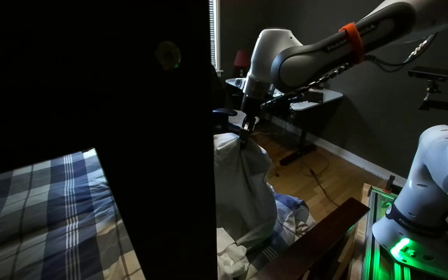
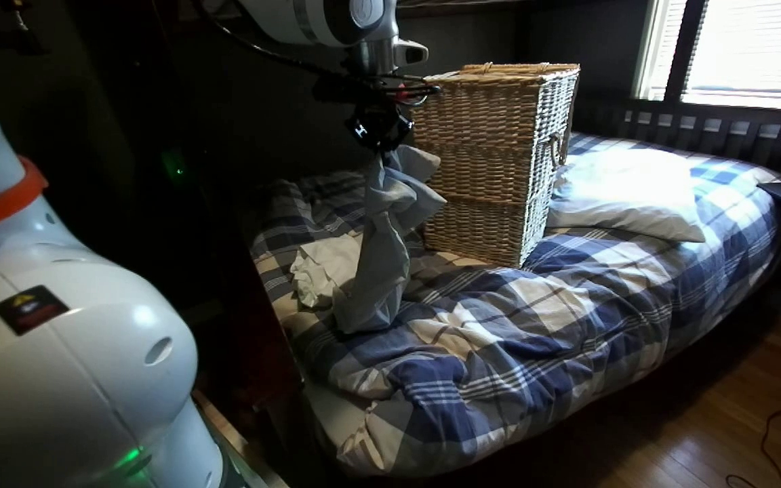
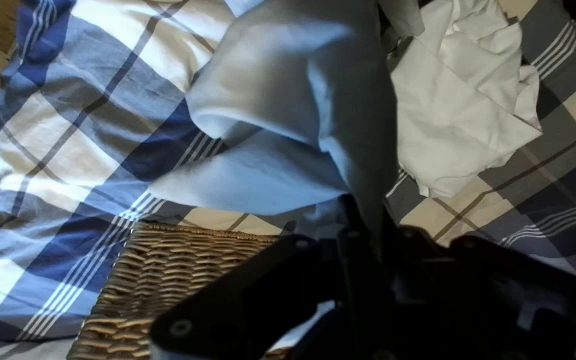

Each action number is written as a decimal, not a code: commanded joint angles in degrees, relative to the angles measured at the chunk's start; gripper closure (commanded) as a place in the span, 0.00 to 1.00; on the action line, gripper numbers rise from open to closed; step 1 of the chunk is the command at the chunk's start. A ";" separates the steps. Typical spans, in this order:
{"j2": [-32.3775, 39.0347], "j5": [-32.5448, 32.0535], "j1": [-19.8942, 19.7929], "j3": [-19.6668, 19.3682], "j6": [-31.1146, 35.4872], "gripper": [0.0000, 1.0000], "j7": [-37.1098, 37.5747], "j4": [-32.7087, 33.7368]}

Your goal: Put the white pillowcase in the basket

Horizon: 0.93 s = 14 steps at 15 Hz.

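White pillowcase [image 1: 257, 198] btwn fingers [image 3: 350, 217], pt. hidden

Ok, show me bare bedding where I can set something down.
In an exterior view, rumpled plaid bedding lies free between the basket, pillow and wooden floor. Crowded: where the white pillowcase hangs beside a crumpled white cloth.

In an exterior view, the robot's arm [image 1: 321, 64] slopes down from the top right. Its wrist [image 1: 270, 50] bends and points nearly straight down. The arm's foot [image 1: 410, 219] stands low, with a green light [image 1: 401, 246] shining on it. In the wrist view, the black fingers [image 3: 352, 219] poke up from the bottom, pinched close together and gripping tight. In both exterior views they hang tips down.
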 commanded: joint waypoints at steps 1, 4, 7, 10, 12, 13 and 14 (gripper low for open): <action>-0.23 -5.17 0.82 0.16 0.06 0.98 2.13 7.30; 1.41 -11.44 0.09 0.19 2.11 0.98 3.43 16.10; 4.52 -19.32 -0.90 0.21 5.40 0.98 5.02 25.09; 8.27 -26.88 -1.42 0.26 9.72 0.98 8.43 34.17; 11.17 -31.81 -1.23 0.10 12.86 0.98 11.40 40.22; 13.13 -34.22 -0.96 -0.11 14.24 0.98 12.82 43.88; 14.74 -36.67 -0.67 -0.53 16.03 0.98 14.37 46.71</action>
